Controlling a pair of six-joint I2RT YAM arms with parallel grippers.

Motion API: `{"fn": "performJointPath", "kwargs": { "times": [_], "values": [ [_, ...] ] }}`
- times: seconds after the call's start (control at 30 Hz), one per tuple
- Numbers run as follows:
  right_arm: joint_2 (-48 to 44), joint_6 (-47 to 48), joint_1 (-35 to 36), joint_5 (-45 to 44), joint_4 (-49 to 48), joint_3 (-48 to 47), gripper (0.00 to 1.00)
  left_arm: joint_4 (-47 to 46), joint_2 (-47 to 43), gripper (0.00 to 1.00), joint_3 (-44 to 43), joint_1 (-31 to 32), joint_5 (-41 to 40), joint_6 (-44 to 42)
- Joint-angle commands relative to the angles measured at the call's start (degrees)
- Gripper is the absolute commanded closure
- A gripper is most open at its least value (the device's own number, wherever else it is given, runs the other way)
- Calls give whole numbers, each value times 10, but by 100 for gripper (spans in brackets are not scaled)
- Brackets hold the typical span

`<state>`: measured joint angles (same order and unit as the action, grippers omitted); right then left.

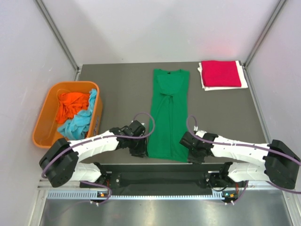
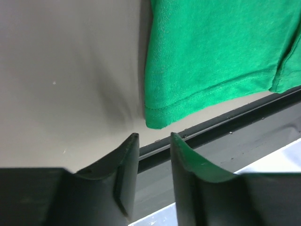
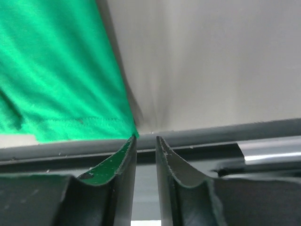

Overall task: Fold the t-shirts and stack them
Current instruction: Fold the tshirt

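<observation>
The bright green cloth t-shirt (image 1: 168, 113) lies narrow-folded on the grey desk (image 1: 117, 94), hem toward me. My left end effector (image 2: 153, 136) is parted and empty, my right end effector (image 3: 146, 138) barely parted, empty; I should pinch both hem corners evenly

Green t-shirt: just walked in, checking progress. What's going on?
The green t-shirt lies folded into a long strip. The left tool and right tool sit at its near hem corners, parted and empty. A red t-shirt lies folded far right; an orange t-shirt and a light blue t-shirt wait in the orange tub.
</observation>
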<state>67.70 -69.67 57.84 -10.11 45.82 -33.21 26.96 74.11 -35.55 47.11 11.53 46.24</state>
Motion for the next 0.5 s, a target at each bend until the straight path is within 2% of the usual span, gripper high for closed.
{"fn": "performJointPath", "kwargs": {
  "times": [0.0,0.03,0.17,0.27,0.37,0.4,0.47],
  "values": [
    [-30,20,-5,-26,43,-55,76,-24,3,66,4,10,-18,13],
    [-40,23,-5,-26,41,-64,75,-21,1,74,5,11,-26,15],
    [-33,37,-2,-17,-18,-98,74,12,-12,88,7,11,-63,32],
    [8,43,-1,-8,-35,-127,74,26,-35,93,14,11,-73,53],
    [52,46,4,-12,-47,-158,73,20,-62,90,26,11,-68,72],
    [61,49,5,-7,-56,-163,74,18,-68,82,28,11,-63,75],
    [88,53,5,1,-78,-164,74,1,-68,73,27,11,-55,79]
  ]
}}
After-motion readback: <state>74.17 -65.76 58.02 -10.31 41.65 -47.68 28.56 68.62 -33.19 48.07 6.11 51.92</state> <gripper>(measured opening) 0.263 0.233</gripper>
